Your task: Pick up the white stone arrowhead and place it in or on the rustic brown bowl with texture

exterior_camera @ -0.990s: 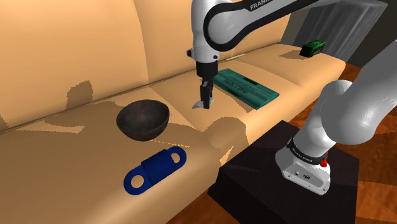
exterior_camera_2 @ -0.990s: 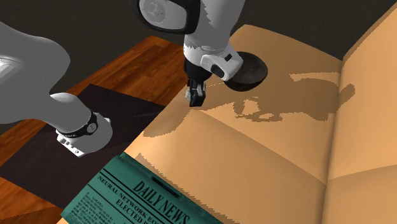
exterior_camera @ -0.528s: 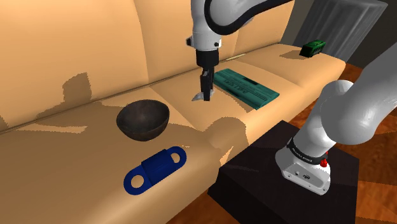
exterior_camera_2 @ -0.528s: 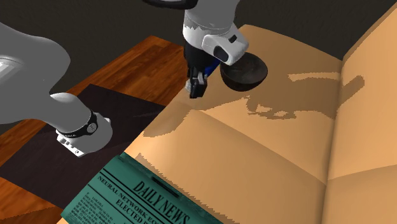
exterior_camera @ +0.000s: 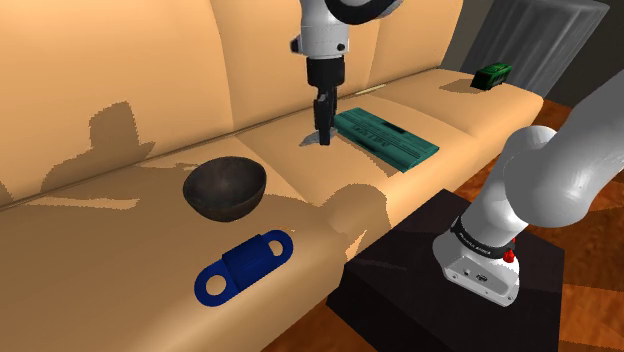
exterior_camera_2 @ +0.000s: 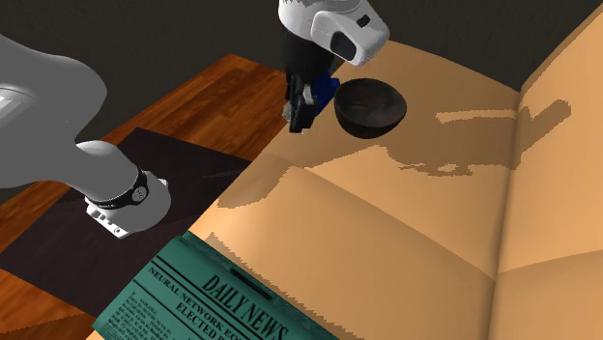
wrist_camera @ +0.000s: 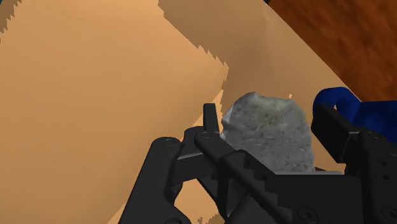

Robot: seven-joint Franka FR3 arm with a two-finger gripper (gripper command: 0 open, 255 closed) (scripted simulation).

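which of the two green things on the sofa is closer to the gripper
The flat green newspaper, right beside the gripper holding the grey stone arrowhead; the small green object lies far off at the sofa's end.

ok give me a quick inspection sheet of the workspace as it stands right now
surface: tan sofa seat, with shadow patches
job's things: grey-white arrowhead clasped between the fingers, apparently clear of the seat; dark bowl upright, nothing in it
clutter: blue flat tool lying near the bowl; teal newspaper; small green object at the sofa's far end
grippers: gripper shut on the arrowhead, apart from the bowl
cables: nothing seen
surroundings: dark stand, wood floor
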